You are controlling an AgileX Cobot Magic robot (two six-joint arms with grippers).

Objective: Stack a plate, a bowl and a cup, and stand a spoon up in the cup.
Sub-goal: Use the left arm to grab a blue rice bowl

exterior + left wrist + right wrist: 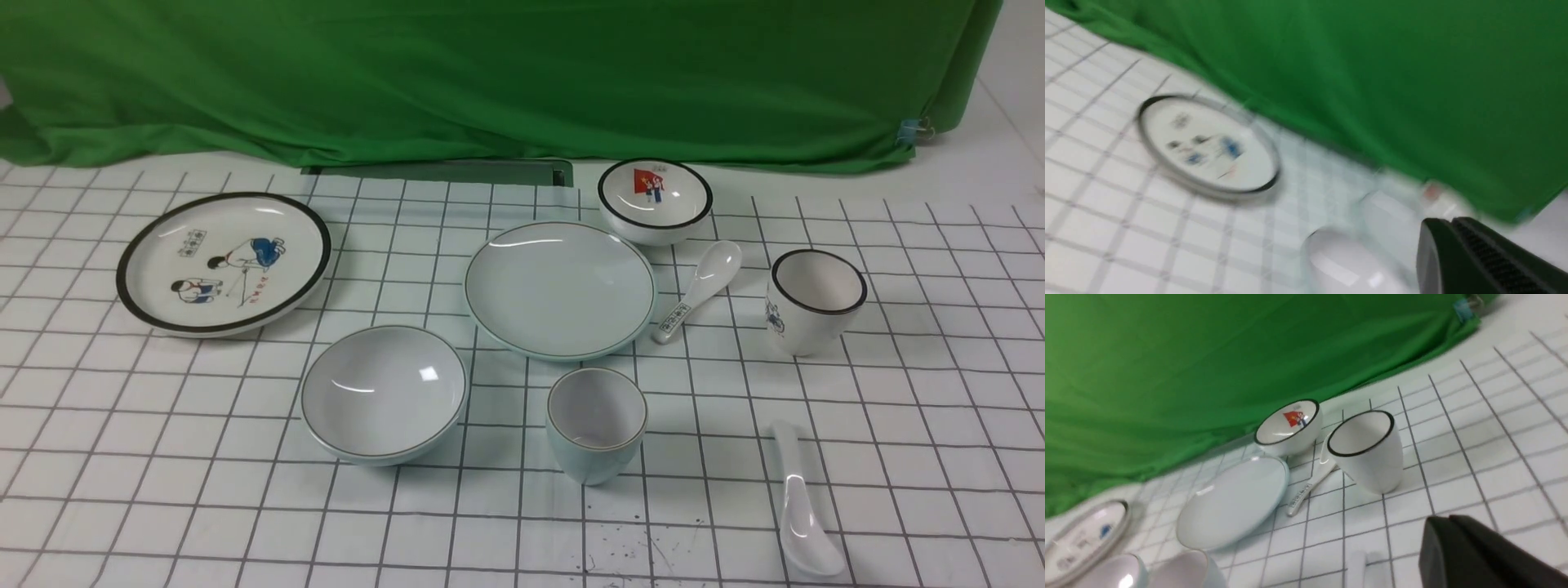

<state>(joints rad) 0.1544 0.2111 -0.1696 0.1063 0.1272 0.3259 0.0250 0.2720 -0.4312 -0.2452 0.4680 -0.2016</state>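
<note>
The plain pale plate (559, 290) lies at the table's middle. Nearer me stand the shallow bowl (384, 394) on its left and the small handleless cup (596, 425) just in front of it. The plain white spoon (796, 502) lies at the front right, bowl end towards me. Neither arm shows in the front view. My left gripper (1450, 221) is shut and empty in a blurred wrist view, held up short of the bowl (1347, 265). My right gripper (1448, 517) is shut and empty, held up short of the plain spoon, with the plate (1233, 500) beyond.
A cartoon plate (224, 261) lies far left. A small black-rimmed bowl with a red picture (655, 200) stands behind the plate. A patterned spoon (698, 290) and a black-rimmed cup (816, 300) are on the right. A green cloth (490, 73) closes the back.
</note>
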